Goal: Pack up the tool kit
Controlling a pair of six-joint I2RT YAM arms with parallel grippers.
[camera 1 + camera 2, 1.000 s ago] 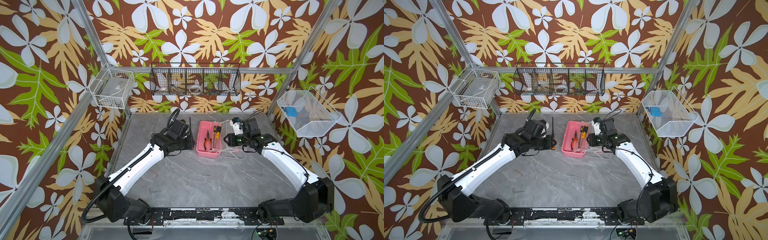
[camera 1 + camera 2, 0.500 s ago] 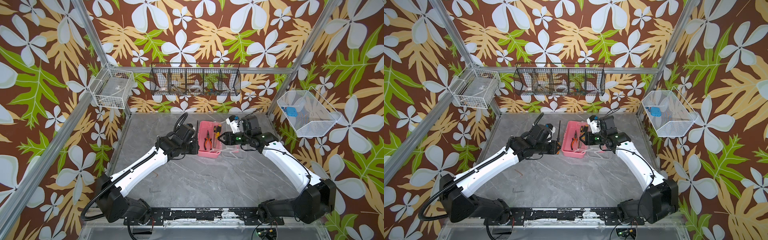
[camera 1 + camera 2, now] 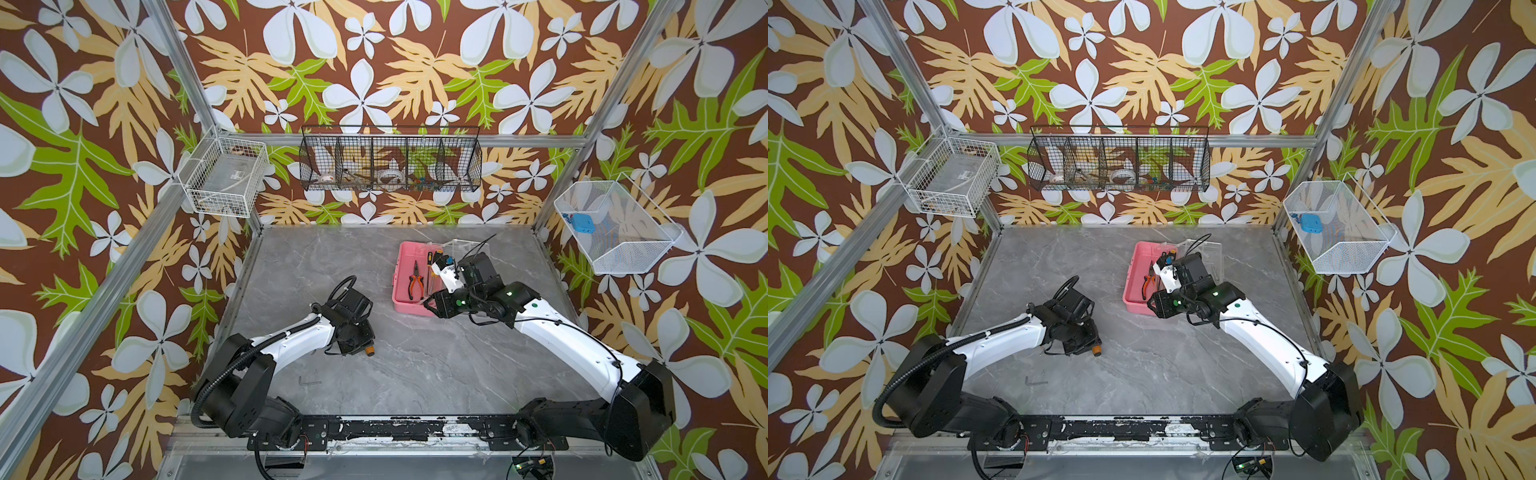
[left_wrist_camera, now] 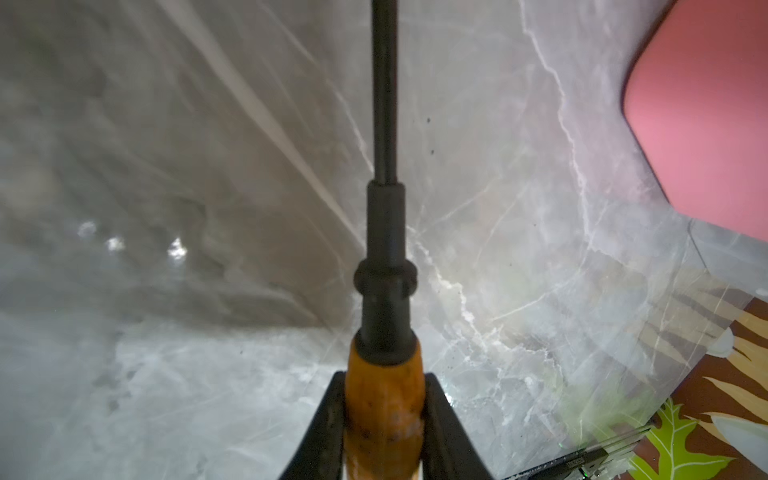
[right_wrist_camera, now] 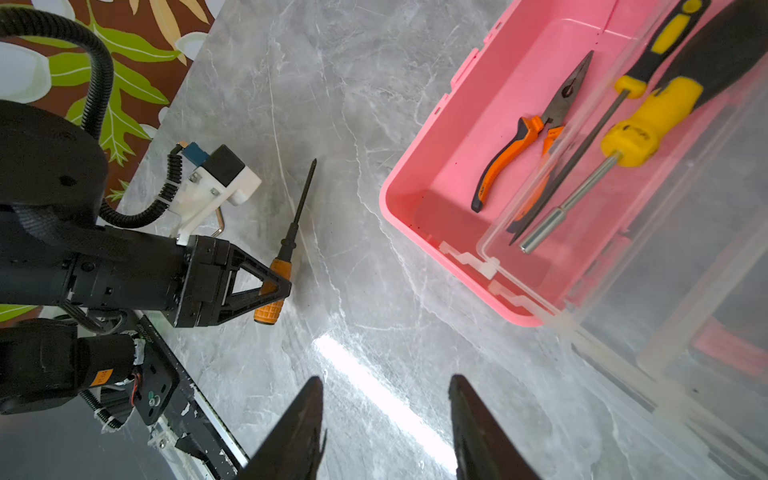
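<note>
The pink case [image 3: 404, 302] sat on the grey table [image 3: 415, 374], right of centre and toward the back. Its clear lid [image 5: 665, 316] was swung open along the case's right side; I could not tell how far it tilted. Inside I saw the orange-black pliers [image 5: 528, 141] lying lengthwise with the nose toward the far end. Just beside them, on the lid side, lay two yellow-black screwdrivers [image 5: 640, 124], partly under the lid's edge in the right wrist view.

The right gripper [image 5: 386, 386] hovered just off the case's near end. Its fingers [image 5: 299, 415] stood apart with only bare table between them, holding nothing.

Well apart from the case, on the left of the table, the left gripper [image 5: 276, 286] was clamped on the orange-handled screwdriver [image 4: 384, 399]. Both fingers pressed against the handle, and the dark shaft [image 4: 384, 91] ran out ahead of them. In both top views only the orange butt [image 3: 369, 352] showed past the wrist. I could not tell whether the tip touched the table.

Nearer the arm bases, a small bent hex key [image 3: 309, 381] lay alone on the surface. On the walls hung a black wire basket [image 3: 390, 160] at the back and a white wire basket on each side [image 3: 224, 180] [image 3: 615, 232].
</note>
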